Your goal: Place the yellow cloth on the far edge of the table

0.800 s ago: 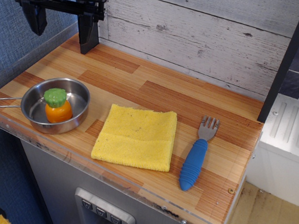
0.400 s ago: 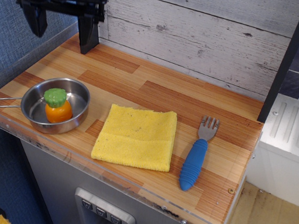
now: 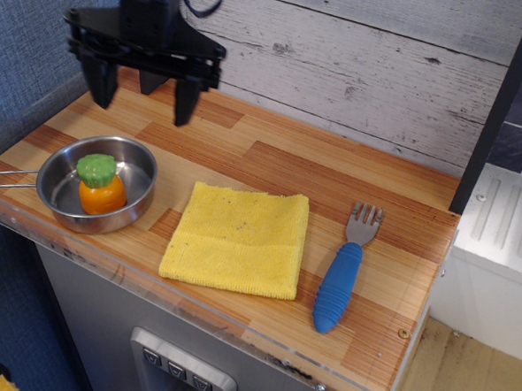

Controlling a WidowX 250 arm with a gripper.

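Observation:
The yellow cloth [image 3: 239, 239] lies folded and flat on the wood-plank table [image 3: 289, 166], near its front edge, between a steel bowl and a fork. My black gripper [image 3: 142, 107] hangs open and empty above the table's back left, behind the bowl and well up and to the left of the cloth. Its two fingers [image 3: 185, 100] point down with a wide gap between them.
A steel bowl [image 3: 93, 183] with an orange and green toy vegetable [image 3: 99, 184] stands at the front left. A blue-handled fork [image 3: 343, 271] lies right of the cloth. A whitewashed plank wall [image 3: 357, 68] runs along the far edge. A white ridged surface [image 3: 508, 219] lies to the right.
My gripper has come down and moved right from the top left corner, and now hangs lower over the table behind the bowl. The cloth, bowl and fork have not moved.

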